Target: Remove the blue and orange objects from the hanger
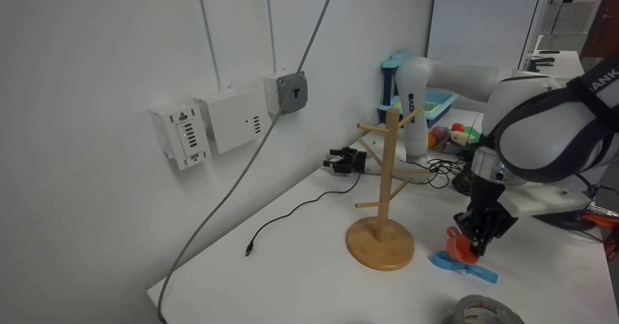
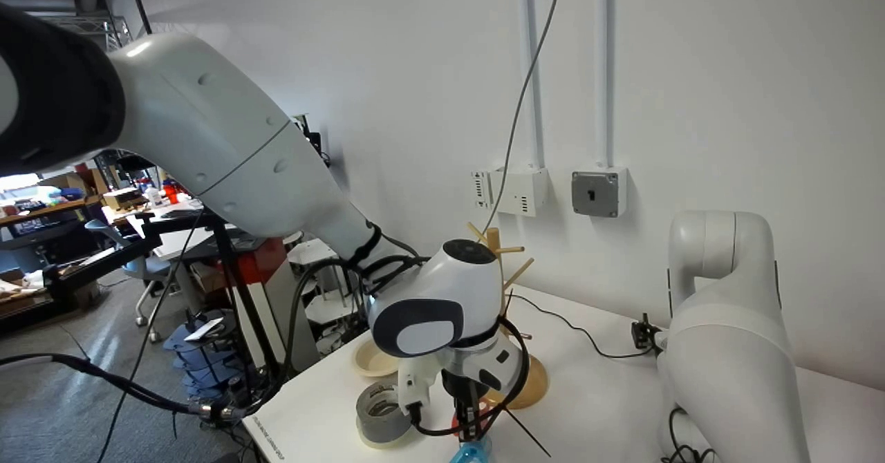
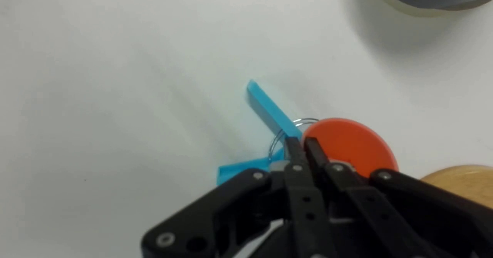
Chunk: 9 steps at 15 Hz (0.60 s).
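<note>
The wooden hanger (image 1: 387, 169) stands upright on the table with bare pegs in an exterior view; its round base also shows in the wrist view (image 3: 466, 183). The orange cup (image 1: 458, 246) is off the hanger, tilted, over or against the blue clip (image 1: 483, 273); I cannot tell whether they touch. In the wrist view the orange cup (image 3: 354, 142) opens toward the camera and covers part of the blue clip (image 3: 271, 106), which lies on the table. My gripper (image 3: 302, 139) is shut on the cup's rim, one finger inside and one outside.
A grey tape roll (image 1: 483, 309) stands near the clip and the hanger. A cream bowl (image 2: 373, 359) sits beyond it. A second white arm (image 2: 726, 325) lies along the wall side, with a thin black cable (image 1: 300, 205). A pile of colourful toys (image 1: 454, 135) is farther back.
</note>
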Available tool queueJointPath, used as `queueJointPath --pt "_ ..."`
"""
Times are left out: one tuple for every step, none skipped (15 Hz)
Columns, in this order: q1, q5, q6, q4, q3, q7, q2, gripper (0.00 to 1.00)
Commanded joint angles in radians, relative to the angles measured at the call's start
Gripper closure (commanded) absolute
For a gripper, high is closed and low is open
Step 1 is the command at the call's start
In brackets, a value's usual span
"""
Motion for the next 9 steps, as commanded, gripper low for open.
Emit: queueJointPath --pt "-0.037 0.057 -0.08 0.047 0.016 -0.061 0.022 0.76" --pt "-0.04 0.064 -0.097 0.054 0.015 -0.064 0.025 0.67" --pt "-0.043 0.072 -0.113 0.059 0.016 -0.067 0.027 0.61" --pt "-0.044 0.076 -0.124 0.064 0.013 -0.067 0.029 0.53" --pt "-0.044 0.078 -0.136 0.069 0.011 -0.067 0.031 0.45" --pt "-0.044 0.08 -0.143 0.074 0.01 -0.066 0.033 0.39" --pt "-0.043 0.079 -0.152 0.077 0.008 -0.065 0.035 0.31" --pt "-0.042 0.077 -0.155 0.079 0.006 -0.063 0.036 0.23" --pt "-0.039 0.071 -0.157 0.081 0.003 -0.06 0.035 0.15"
